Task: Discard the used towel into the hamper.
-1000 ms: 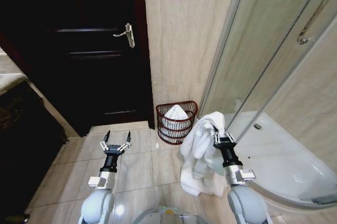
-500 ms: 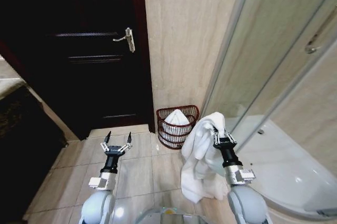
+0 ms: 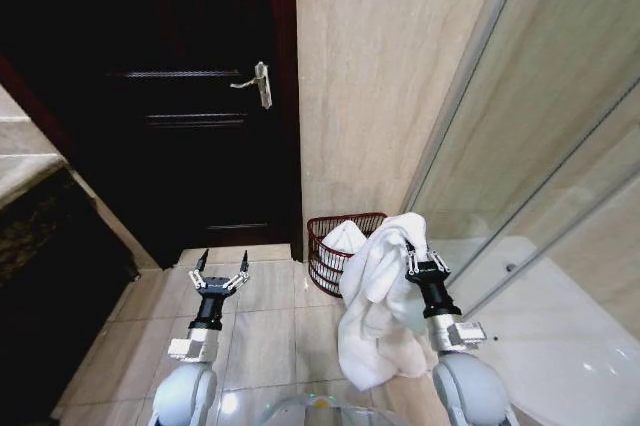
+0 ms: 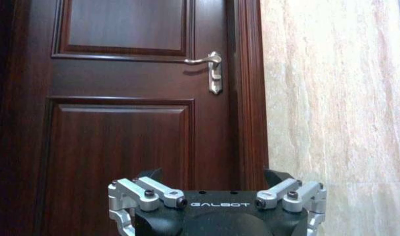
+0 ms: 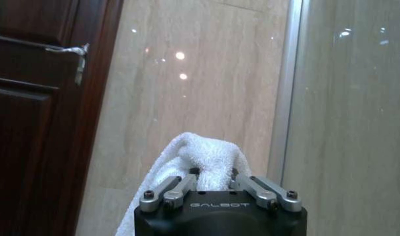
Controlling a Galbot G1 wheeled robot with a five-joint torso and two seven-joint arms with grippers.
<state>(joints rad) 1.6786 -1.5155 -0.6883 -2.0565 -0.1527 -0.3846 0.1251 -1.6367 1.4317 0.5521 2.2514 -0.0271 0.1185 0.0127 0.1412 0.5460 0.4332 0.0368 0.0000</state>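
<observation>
White towel [image 3: 378,291] hangs clamped in the right gripper [image 3: 424,264] near the hamper [image 3: 336,246]; left gripper [image 3: 221,272] jaws wide.

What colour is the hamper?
Dark reddish-brown wire hamper, clearest in the head view, behind the white towel held by the right gripper.

White terry towel [image 3: 375,296], bunched at top, pinched in right gripper [image 3: 424,264] jaws, rest hanging in loose folds down twd tiled floor; top fold also seen poking past jaws in right wrist view [image 5: 200,157]. Hamper [image 3: 330,246]: small round dark red-brown wire basket, upright on floor against beige wall, just behind hanging towel, partly hidden by it, w/ white cloth inside.
</observation>
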